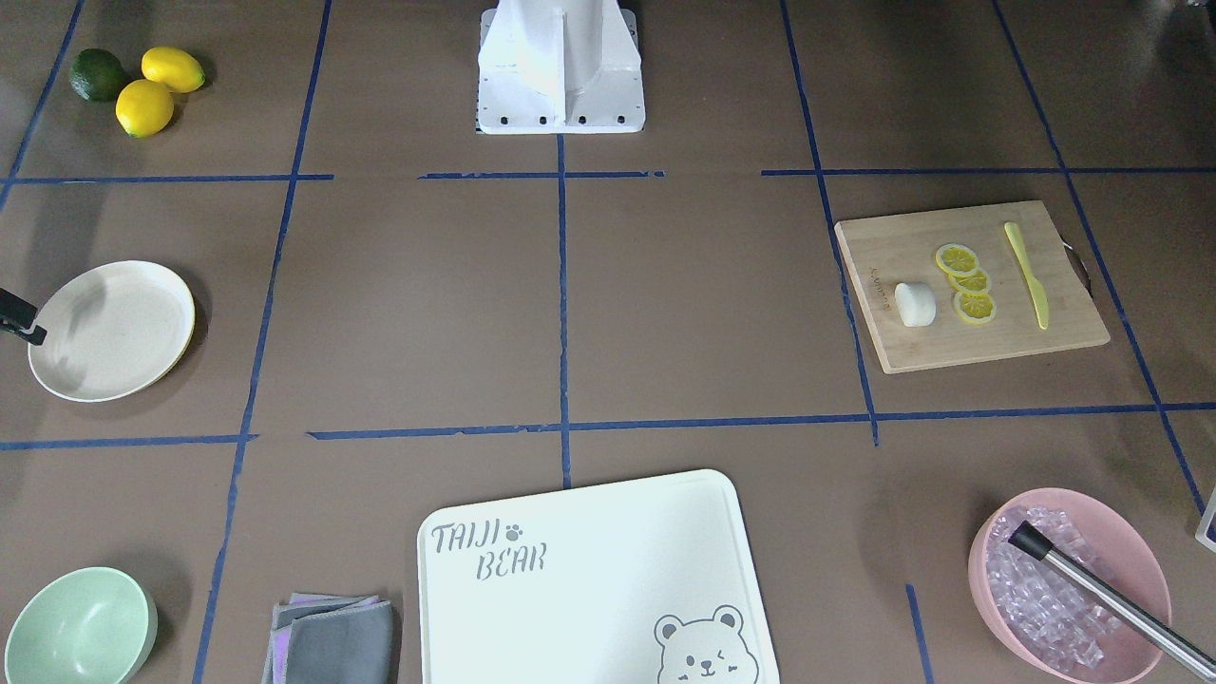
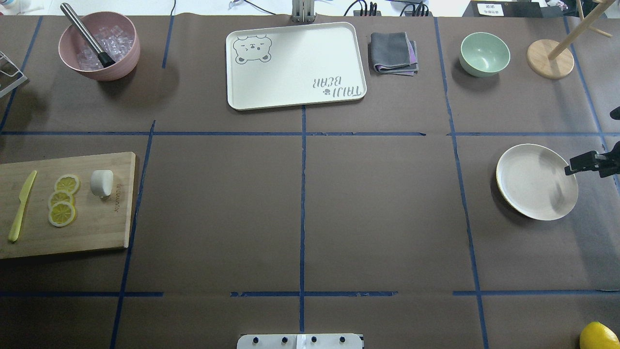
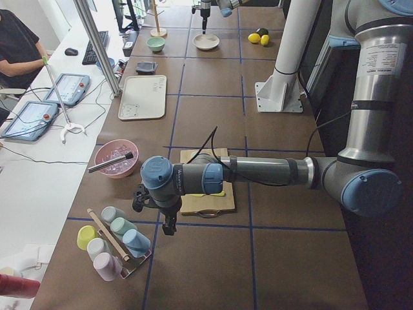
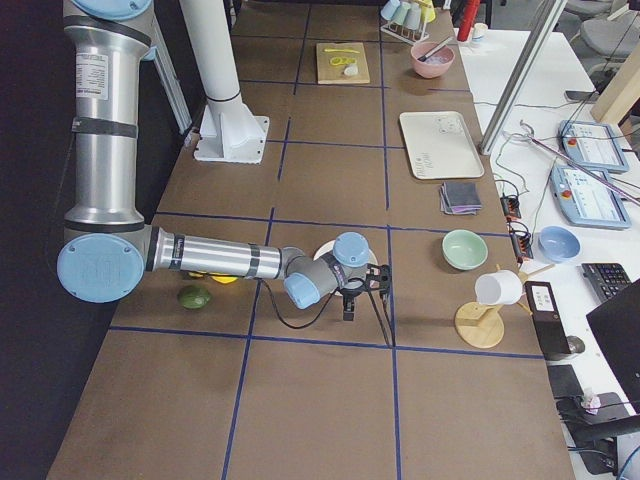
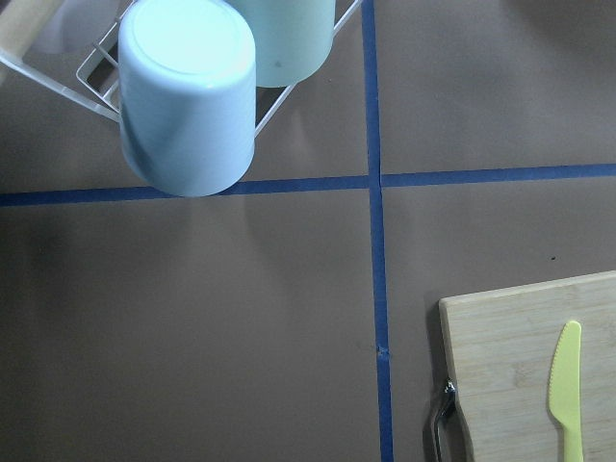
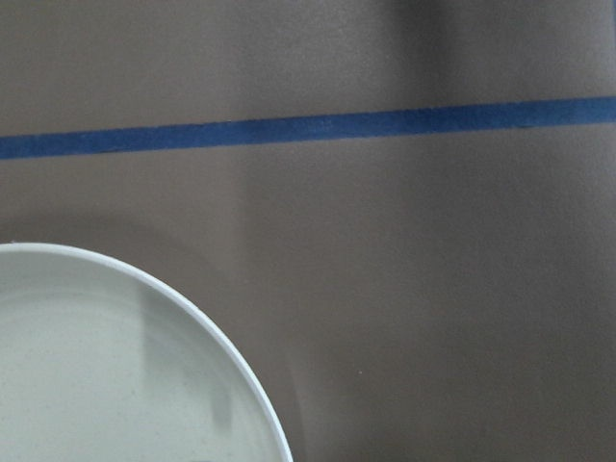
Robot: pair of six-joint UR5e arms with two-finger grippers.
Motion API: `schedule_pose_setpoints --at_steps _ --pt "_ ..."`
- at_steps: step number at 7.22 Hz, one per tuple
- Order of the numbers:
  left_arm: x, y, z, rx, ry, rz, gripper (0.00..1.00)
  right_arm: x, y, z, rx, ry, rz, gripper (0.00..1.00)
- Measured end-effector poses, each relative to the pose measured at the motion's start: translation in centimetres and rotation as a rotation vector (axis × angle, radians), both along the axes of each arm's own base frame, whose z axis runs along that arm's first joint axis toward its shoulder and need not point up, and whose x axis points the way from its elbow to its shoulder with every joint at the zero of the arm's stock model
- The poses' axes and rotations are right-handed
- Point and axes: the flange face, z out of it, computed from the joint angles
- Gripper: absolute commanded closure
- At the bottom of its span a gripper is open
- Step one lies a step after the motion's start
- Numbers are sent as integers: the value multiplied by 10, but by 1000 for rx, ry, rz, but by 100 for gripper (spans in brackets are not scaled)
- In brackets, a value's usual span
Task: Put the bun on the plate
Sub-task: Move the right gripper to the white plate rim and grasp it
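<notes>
The bun is a small white lump lying on the wooden cutting board beside the lemon slices; the overhead view also shows the bun. On the opposite side of the table sits the cream plate, with nothing on it, and its rim fills the corner of the right wrist view as the plate. My right gripper hovers at the plate's outer edge, and it is open. My left gripper hangs past the board near the cup rack, and it is open.
A yellow knife lies on the board. A pink bowl of ice, a bear-printed tray, a grey cloth, a green bowl and a wooden stand line the far edge. Lemons lie near the plate.
</notes>
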Motion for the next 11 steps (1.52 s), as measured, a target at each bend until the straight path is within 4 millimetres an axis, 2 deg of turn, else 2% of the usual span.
schedule_pose_setpoints --at_steps 3,4,6,7,8,10,11 --pt "0 0 0 1 1 0 0 -12 7 -4 1 -32 16 15" --pt "0 0 0 1 1 0 0 -15 8 -4 1 -33 13 29" --pt "0 0 0 1 2 0 0 -17 9 -4 1 -35 8 78" --pt "0 -1 -1 1 2 0 0 -16 9 -5 3 -38 7 93" --pt "0 -1 -1 2 1 0 0 -15 11 -7 8 -41 7 100" --pt "0 -3 -3 5 0 -1 0 -14 12 -11 18 -51 4 100" --pt "0 -3 -4 6 1 -1 0 -15 13 -19 28 -64 1 100"
